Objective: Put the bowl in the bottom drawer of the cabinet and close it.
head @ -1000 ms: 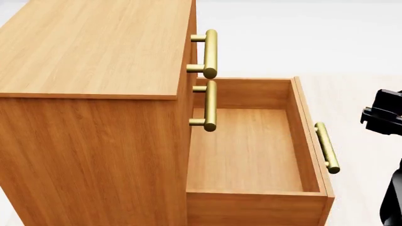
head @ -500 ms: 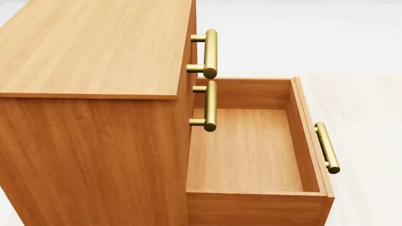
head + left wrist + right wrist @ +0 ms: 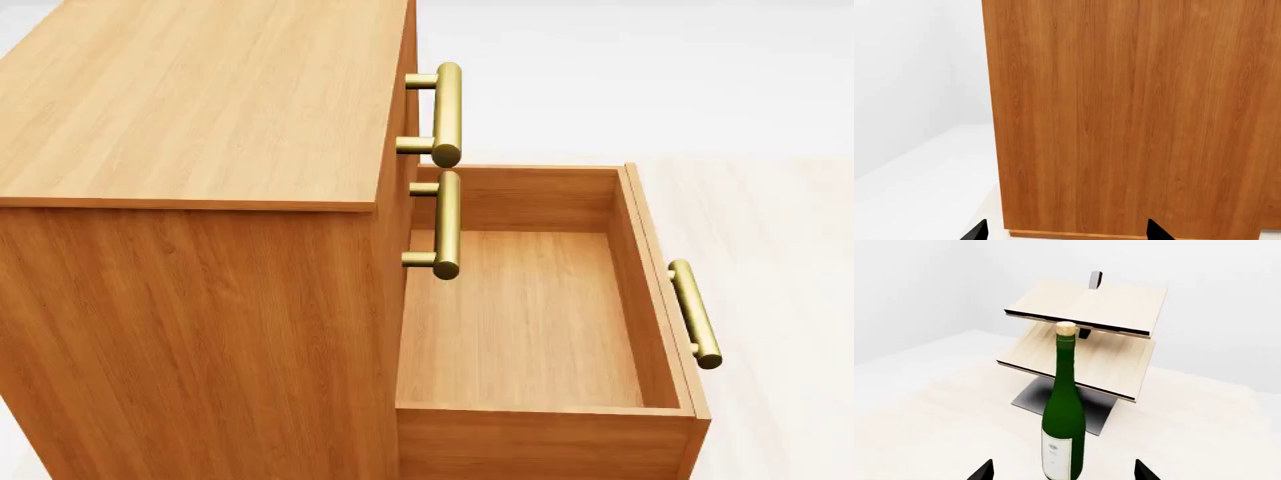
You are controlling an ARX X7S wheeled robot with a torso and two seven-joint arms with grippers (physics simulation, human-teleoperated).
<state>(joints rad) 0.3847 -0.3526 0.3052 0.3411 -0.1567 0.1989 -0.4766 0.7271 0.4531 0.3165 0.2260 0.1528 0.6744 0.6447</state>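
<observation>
The left gripper shows only two black fingertips, set wide apart and grasping nothing, facing a plain side panel of the boxy orange-brown wood-grain cabinet. The right gripper likewise spreads its dark fingertips around empty air, just short of an upright green glass wine bottle with a cork and pale label. Behind the bottle stands a pale slanted wooden rack on a dark base. From above, the bottom drawer stands pulled out and bare inside, brass bar handle on its front. No view shows the patterned bowl.
</observation>
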